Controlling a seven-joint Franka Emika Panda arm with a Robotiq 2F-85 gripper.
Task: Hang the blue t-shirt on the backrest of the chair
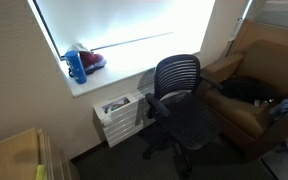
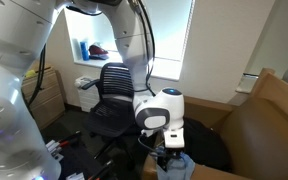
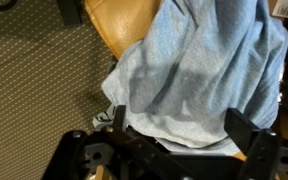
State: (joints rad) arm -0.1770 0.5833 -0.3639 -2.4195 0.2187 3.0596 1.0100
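Note:
The light blue t-shirt [image 3: 199, 70] lies crumpled on the brown armchair [image 3: 124, 25]. It fills most of the wrist view and shows below the arm in an exterior view [image 2: 182, 169]. My gripper [image 3: 184, 130] is right above it, its two black fingers spread wide with the shirt's lower edge between them. In an exterior view the gripper [image 2: 170, 152] points down onto the shirt. The black mesh office chair [image 1: 179, 95] stands apart by the window, its backrest [image 2: 114, 78] bare.
The brown armchair [image 1: 246, 112] carries a dark item [image 1: 249, 90]. A white slatted unit [image 1: 119, 115] stands under the windowsill, which holds a blue bottle [image 1: 77, 66] and a red item [image 1: 94, 60]. A wooden cabinet [image 1: 14, 155] stands nearby. The floor is patterned carpet [image 3: 34, 90].

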